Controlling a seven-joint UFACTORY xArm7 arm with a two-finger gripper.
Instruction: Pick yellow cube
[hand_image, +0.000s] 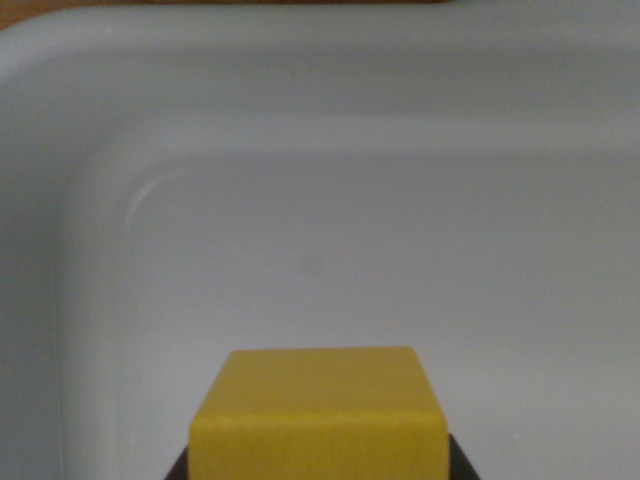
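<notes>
Pretty roomy in here. The bin floor (380, 260) is seen bare across the middle and out to the wrist view's right, so free passage is offered there. The way is blocked by the bin wall (40, 250) on the wrist view's left and along the top, joined by a rounded corner at the upper left. At the bottom centre, space is taken up by the cube (318, 425), with dark gripper (318, 470) tips peeking out on both sides; nothing else is seen near it.
</notes>
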